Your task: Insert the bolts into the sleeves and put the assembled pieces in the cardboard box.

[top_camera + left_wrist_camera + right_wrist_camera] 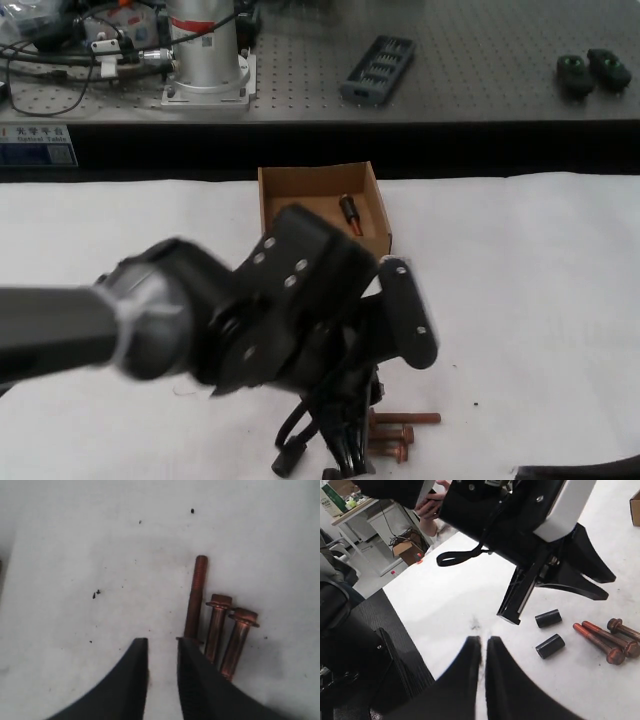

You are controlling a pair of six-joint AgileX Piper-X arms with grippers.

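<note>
Three copper bolts [218, 625] lie side by side on the white cloth, just beside my left gripper [162, 650], which stands open with nothing between its fingers. The longest bolt [196, 595] has its head below one fingertip. In the high view the left gripper [345, 452] points down next to the bolts [400, 432]. Two black sleeves [548, 618] [550, 645] lie close to the bolts [605, 642]. The cardboard box [275, 195] stands behind, with one assembled piece [350, 210] inside. My right gripper [483, 645] is shut and empty, well above the cloth, short of the sleeves.
The left arm [200, 310] crosses the middle of the bench and hides the cloth in front of the box. Behind the cloth runs a perforated metal bench [480, 60] with a metal post [205, 45] and a black rack [378, 68]. Bare cloth lies to the right.
</note>
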